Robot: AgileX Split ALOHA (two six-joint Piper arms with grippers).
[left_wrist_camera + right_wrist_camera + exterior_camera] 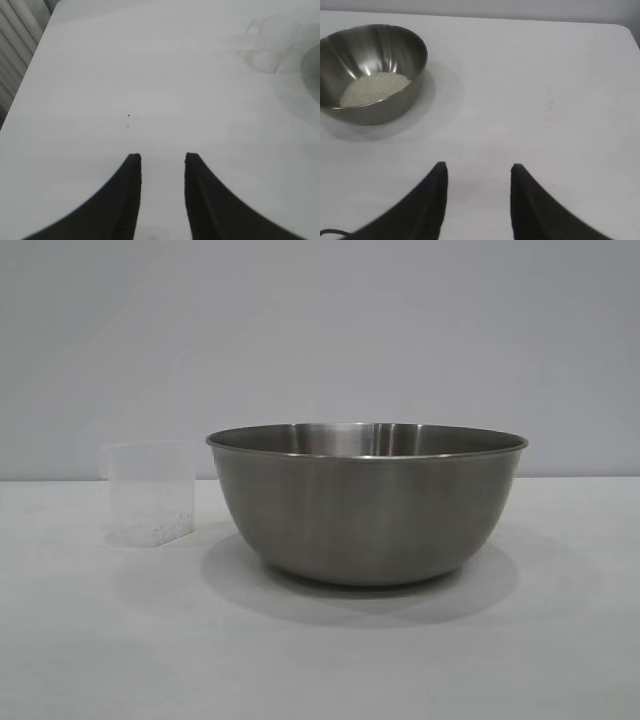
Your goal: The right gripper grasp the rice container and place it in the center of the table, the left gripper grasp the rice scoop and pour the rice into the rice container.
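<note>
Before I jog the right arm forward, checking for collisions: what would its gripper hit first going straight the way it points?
Probably only the plain white table. The right gripper, jaws open and empty, aims at bare tabletop; the round stainless-steel bowl holding white rice sits off to one side of that line, though depth is uncertain.

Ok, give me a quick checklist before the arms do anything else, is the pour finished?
1. Rice in rice container: ok.
2. Container upright on table: ok.
3. Rice scoop set down upright beside the container: ok, a few grains left in it.
4. Left pincer open, holding nothing: ok.
5. Right pincer open, clear of the container: ok.
6. Spilled grains on table: cannot tell.
</note>
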